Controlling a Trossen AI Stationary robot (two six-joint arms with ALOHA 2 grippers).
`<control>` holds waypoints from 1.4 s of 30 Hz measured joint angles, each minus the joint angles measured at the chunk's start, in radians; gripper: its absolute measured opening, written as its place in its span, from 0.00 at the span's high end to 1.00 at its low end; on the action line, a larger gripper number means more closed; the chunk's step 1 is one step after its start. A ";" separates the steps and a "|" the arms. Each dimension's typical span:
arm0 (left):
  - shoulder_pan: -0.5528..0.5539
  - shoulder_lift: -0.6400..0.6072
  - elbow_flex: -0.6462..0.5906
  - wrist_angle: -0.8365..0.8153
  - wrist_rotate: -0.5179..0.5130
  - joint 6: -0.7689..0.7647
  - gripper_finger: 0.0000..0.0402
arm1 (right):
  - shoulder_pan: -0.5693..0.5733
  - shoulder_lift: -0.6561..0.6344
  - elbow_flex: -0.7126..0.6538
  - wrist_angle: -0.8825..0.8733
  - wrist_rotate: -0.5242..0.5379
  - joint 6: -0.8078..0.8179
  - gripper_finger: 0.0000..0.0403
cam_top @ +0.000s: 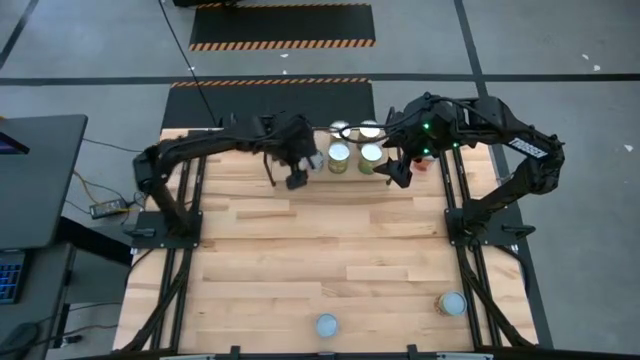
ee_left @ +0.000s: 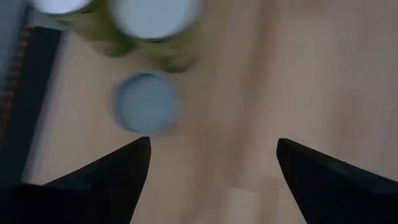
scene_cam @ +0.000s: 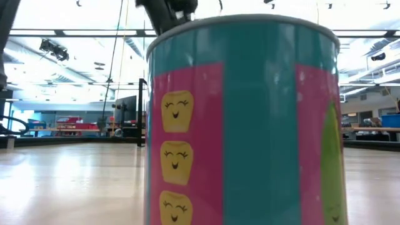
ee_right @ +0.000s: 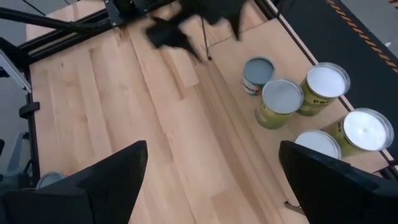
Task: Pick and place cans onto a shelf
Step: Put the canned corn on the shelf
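On the shelf [ee_right: 249, 140] at the table's far edge stand several cans: yellow-green ones [cam_top: 340, 158] [ee_right: 281, 99] and a smaller blue-topped can [ee_left: 146, 102] [ee_right: 258, 73] at the left of the group. My left gripper [cam_top: 298, 180] [ee_left: 211, 162] hovers open above the board just near of the blue-topped can, holding nothing. Over the group's right side my right gripper [cam_top: 393, 175] [ee_right: 211, 180] stays raised and open. Two more cans [cam_top: 327, 325] [cam_top: 452, 303] stand upright near the table's front edge; one with a teal and pink label [scene_cam: 244, 125] fills the low view.
Black wire frames [ee_right: 204, 37] stand at the shelf's end. Bare wooden tabletop [cam_top: 320, 250] stretches between the shelf and the two front cans. Black arm stands [cam_top: 165, 225] [cam_top: 480, 225] flank the table's left and right sides.
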 joint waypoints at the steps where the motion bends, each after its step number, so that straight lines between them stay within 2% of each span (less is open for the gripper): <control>1: -0.028 -0.027 0.000 -0.025 0.021 -0.029 0.11 | 0.011 0.000 0.000 0.001 0.000 -0.007 0.07; 6: -0.218 -0.125 0.000 -0.071 0.047 -0.189 0.11 | 0.090 0.000 -0.043 0.039 -0.012 -0.143 0.07; 10: -0.379 -0.148 0.000 -0.076 0.048 -0.326 0.11 | 0.171 0.003 -0.124 0.108 -0.054 -0.212 0.07; 14: -0.519 -0.149 -0.004 -0.067 0.012 -0.445 0.11 | 0.273 0.013 -0.223 0.164 -0.115 -0.248 0.07; 19: -0.659 -0.134 -0.082 -0.028 -0.048 -0.516 0.11 | 0.387 0.016 -0.397 0.317 -0.110 -0.255 0.07; 23: -0.770 -0.131 -0.178 0.118 -0.067 -0.613 0.12 | 0.473 0.017 -0.559 0.572 -0.104 -0.189 0.07; 27: -0.891 -0.122 -0.283 0.352 -0.121 -0.699 0.15 | 0.562 0.017 -0.702 0.853 -0.063 -0.069 0.07; 31: -0.986 -0.083 -0.376 0.590 -0.207 -0.715 0.17 | 0.648 0.061 -0.755 0.907 0.038 0.006 0.07; 34: -1.026 -0.026 -0.389 0.732 -0.230 -0.703 0.17 | 0.691 0.139 -0.755 0.931 0.047 0.043 0.07; 38: -1.051 0.068 -0.381 0.746 -0.229 -0.704 0.17 | 0.728 0.261 -0.755 1.031 0.047 0.062 0.07; 42: -1.056 0.144 -0.378 0.759 -0.273 -0.709 0.17 | 0.746 0.377 -0.754 1.134 0.118 0.063 0.07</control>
